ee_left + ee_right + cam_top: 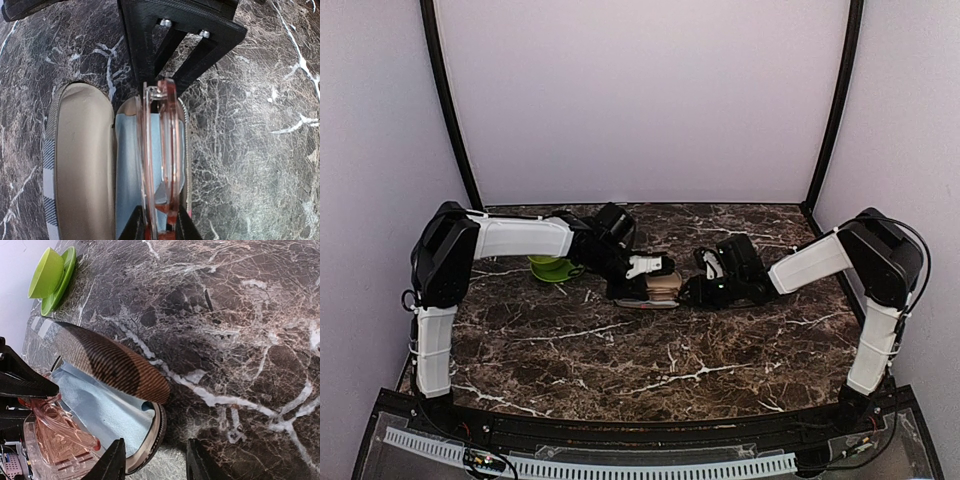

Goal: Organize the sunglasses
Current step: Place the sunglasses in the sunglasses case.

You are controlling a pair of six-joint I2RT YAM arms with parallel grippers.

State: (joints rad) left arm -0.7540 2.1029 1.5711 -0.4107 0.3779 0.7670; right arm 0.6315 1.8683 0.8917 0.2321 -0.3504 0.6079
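The left hand clamps the sunglasses on edge, the open case beneath; the right hand, parted, seems to straddle its end. Dropped tilted, they'd stop it closing.

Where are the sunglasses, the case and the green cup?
sunglasses (160, 160), left wrist view, pink frame edge
case (82, 165), left wrist view, beige inner lining
green cup (46, 274), right wrist view, cup wall

Robot test cell in a lab: dark brown marble-patterned tabletop boxed in by plain pale lilac wall panels, black curved frame poles at its far corners, white slotted cable duct along its near edge
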